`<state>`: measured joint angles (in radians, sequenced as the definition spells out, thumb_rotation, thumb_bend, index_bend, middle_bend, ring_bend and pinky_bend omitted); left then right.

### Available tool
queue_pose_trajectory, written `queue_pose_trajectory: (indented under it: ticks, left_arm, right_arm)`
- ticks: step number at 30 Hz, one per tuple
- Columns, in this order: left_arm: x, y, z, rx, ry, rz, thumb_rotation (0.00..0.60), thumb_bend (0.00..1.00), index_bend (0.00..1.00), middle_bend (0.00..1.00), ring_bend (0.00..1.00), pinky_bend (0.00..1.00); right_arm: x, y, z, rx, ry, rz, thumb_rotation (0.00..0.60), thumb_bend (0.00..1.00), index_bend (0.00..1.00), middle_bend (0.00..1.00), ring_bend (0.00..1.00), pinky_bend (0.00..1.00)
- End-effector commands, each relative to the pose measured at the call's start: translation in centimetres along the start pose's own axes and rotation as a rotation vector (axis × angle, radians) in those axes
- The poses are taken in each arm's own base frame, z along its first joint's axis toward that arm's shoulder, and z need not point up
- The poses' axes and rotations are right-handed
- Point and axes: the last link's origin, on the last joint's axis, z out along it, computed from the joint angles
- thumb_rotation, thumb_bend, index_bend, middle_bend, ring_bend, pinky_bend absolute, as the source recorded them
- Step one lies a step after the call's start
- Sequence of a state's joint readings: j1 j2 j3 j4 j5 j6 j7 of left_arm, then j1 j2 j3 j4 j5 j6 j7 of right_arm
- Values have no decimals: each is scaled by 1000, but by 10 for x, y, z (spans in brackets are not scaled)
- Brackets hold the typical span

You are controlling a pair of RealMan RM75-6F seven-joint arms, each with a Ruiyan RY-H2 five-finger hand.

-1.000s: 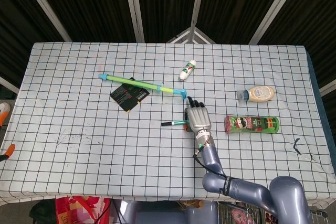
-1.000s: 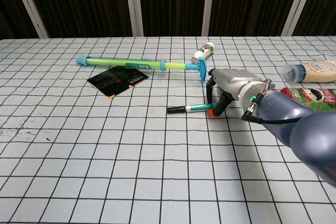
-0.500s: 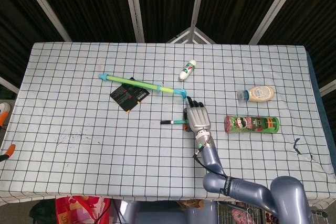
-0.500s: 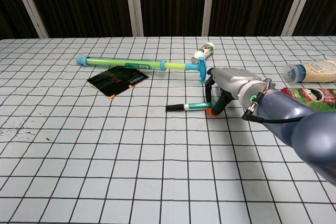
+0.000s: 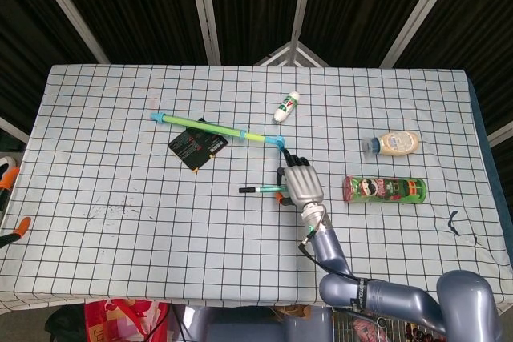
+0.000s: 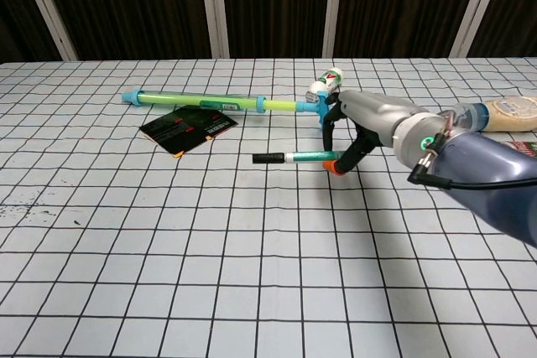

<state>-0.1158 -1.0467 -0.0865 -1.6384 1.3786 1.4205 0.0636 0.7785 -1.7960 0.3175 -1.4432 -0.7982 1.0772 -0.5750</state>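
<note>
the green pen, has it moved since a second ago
Yes. The green pen, pinched by the right robot hand, has shifted left and slightly up, toward the black card; its black tip now lies nearer the card's right edge.

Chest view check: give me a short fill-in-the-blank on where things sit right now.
1. The right hand holds the teal ____ off the cloth.
2. The black card lies right beside the long green ____.
3. The Pringles can lies on its ____.
4. The squeeze bottle has a ____ cap.

Missing words: pen; tube; side; blue
</note>
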Motion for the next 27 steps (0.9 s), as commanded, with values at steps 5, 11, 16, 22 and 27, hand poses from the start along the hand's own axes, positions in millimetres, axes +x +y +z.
queue_pose_trajectory:
  ticks: [5,11,16,22,27]
  left_arm:
    - [1,30,4,-91,23,-49,600,420,124,0,0,48]
    - [-1,81,5,-227,33,-106,600,420,178,0,0,48]
    - [-1,118,3,-315,53,-144,600,420,206,5,0,48]
    - [0,149,0,-379,70,-157,600,420,237,17,0,48]
    - [0,168,-2,-411,90,-182,600,420,256,29,0,48]
  right_arm:
    - [51,6,-38,-6,84,27,600,420,642,69,151,171]
    - [84,-8,-65,-18,119,25,600,419,642,69,151,171]
    - [96,-22,-76,-15,134,17,600,420,642,69,151,171]
    - [96,-40,-82,2,118,31,600,420,642,69,151,171]
    - [91,-56,-85,24,93,49,600,420,642,69,151,171]
